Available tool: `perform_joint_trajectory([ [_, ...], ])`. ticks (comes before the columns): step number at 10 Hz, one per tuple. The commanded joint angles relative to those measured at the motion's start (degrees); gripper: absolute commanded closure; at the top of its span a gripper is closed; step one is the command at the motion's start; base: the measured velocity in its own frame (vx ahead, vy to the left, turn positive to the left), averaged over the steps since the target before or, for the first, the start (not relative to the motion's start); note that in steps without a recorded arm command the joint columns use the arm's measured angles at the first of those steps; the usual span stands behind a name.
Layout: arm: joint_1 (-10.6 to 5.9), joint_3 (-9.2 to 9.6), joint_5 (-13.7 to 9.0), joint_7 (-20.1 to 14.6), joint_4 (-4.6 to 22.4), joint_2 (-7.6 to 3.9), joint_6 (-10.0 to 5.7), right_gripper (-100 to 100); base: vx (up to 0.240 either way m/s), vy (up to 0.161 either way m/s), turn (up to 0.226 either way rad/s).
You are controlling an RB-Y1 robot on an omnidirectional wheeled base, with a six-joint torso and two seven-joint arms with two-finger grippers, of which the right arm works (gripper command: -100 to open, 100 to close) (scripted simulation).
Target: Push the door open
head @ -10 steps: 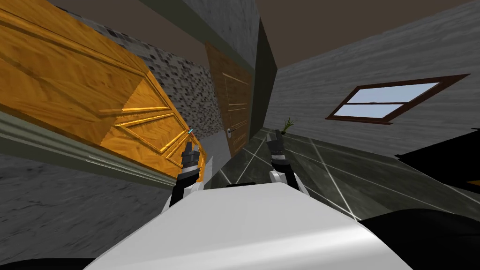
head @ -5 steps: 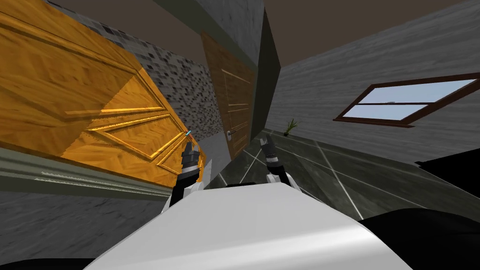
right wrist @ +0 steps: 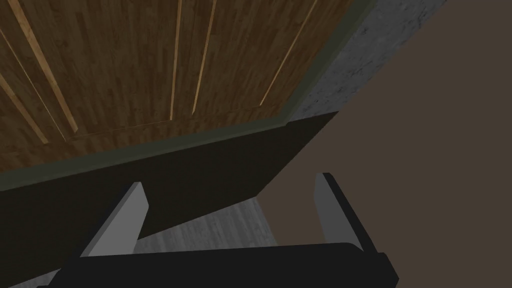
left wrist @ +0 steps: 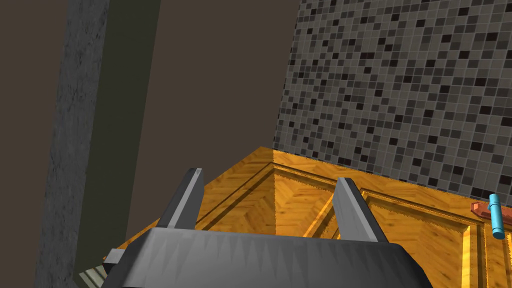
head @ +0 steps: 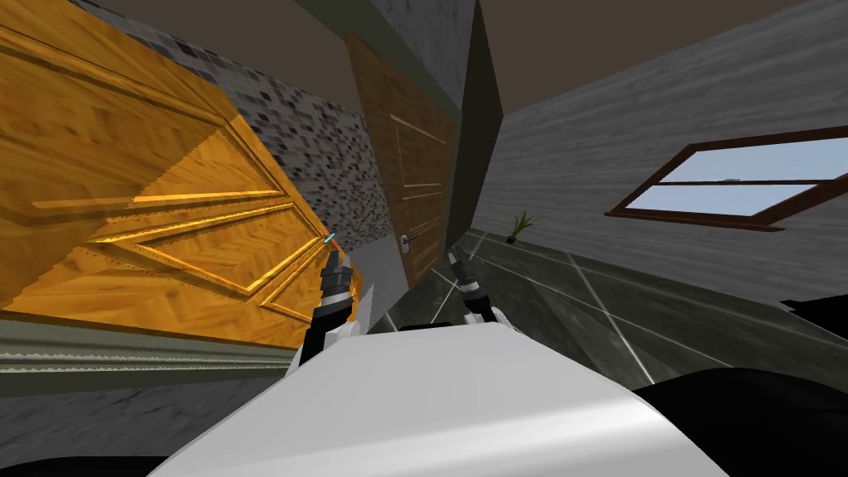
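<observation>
The orange panelled door (head: 166, 224) slants across the left of the head view, standing away from its grey-green frame (head: 124, 356). Its small cyan handle (head: 330, 240) sits at the free edge. My left gripper (head: 334, 262) is at that edge just below the handle, fingers open. In the left wrist view the left gripper (left wrist: 270, 192) hangs just over the door's panel (left wrist: 410, 235), the cyan handle (left wrist: 496, 216) off to one side; I cannot tell if it touches. My right gripper (head: 455, 256) is open in the air to the right.
A darker brown door (head: 414, 190) with a silver handle (head: 405, 241) stands shut ahead; the right wrist view looks at the brown door (right wrist: 125, 65). A mosaic-tiled wall (head: 331, 157) lies between the doors. A window (head: 729, 186) and a small plant (head: 520, 225) are right.
The whole view has swung, so I have turned; the orange door now shows more face-on. My right gripper has drawn left and lower. The left gripper stays at the door's edge.
</observation>
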Motion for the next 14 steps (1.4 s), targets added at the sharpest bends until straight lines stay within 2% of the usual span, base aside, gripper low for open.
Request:
perform_joint_trajectory([
  [1, -0.26, 1.00, 1.14, -1.11, 1.80, -0.44, 0.02, -100, 0.174, -0.040, 0.028],
  [9, 0.27, 10.40, 10.28, -7.35, 11.15, -2.27, 1.53, -100, 0.188, -0.035, 0.049],
  [14, 0.56, 15.54, 15.29, -10.77, 16.27, -3.19, 2.36, -100, 0.203, -0.038, 0.045],
])
